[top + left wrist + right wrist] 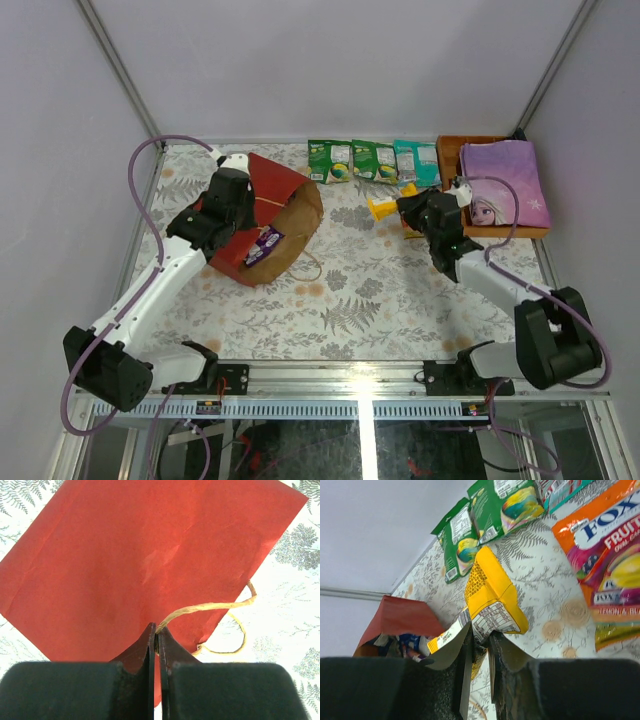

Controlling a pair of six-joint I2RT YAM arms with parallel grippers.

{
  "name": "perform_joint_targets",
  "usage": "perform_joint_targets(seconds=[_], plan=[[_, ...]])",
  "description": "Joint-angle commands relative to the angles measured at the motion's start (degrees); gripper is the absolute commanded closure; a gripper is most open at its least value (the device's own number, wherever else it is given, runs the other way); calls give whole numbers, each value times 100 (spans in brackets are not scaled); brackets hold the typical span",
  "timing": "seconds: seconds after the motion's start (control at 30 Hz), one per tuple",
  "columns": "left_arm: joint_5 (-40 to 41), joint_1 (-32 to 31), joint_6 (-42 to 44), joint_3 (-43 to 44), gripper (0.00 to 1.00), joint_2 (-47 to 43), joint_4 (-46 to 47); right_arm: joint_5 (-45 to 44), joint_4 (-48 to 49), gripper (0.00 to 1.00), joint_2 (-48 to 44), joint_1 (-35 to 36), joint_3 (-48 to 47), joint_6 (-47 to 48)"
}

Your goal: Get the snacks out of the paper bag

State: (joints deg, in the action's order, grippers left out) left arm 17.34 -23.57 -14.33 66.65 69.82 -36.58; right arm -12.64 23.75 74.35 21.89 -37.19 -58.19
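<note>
The red paper bag (268, 190) lies on its side at the left, brown mouth toward the middle, a purple packet (265, 243) showing inside. My left gripper (156, 632) is shut on the bag's twine handle (210, 606) above the red paper (150, 565). My right gripper (480, 637) is shut on the edge of a yellow packet (492, 590), held right of the bag (400, 617) above the table. Two green packets (330, 160) (372, 160) and a teal one (415, 162) lie in a row at the back. An orange fruit-candy packet (605, 555) lies beside the yellow one.
An orange-brown wooden tray (455, 150) holding a purple princess book (505, 185) stands at the back right, close behind my right arm. More packets (410, 642) sit in the bag's mouth. Walls close the table on three sides.
</note>
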Motion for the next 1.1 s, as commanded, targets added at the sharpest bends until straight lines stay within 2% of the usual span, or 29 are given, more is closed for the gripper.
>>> perform_joint_targets(seconds=[0.0, 0.3, 0.47, 0.67, 1.07], plan=[[-150, 37, -37, -62, 100, 12, 327, 568, -83, 76, 603, -370, -592, 321], [-213, 152, -26, -78, 100, 95, 327, 1013, 35, 76, 2643, -1299, -1948, -133], [-161, 197, -9, -66, 100, 134, 327, 1150, 49, 77, 3469, -1593, -2654, -245], [-156, 262, 17, -57, 100, 221, 327, 1098, 65, 77, 3768, -1856, -3023, -242], [-59, 330, 27, -15, 100, 319, 279, 685, -132, 74, 3800, -2075, -3079, -428]])
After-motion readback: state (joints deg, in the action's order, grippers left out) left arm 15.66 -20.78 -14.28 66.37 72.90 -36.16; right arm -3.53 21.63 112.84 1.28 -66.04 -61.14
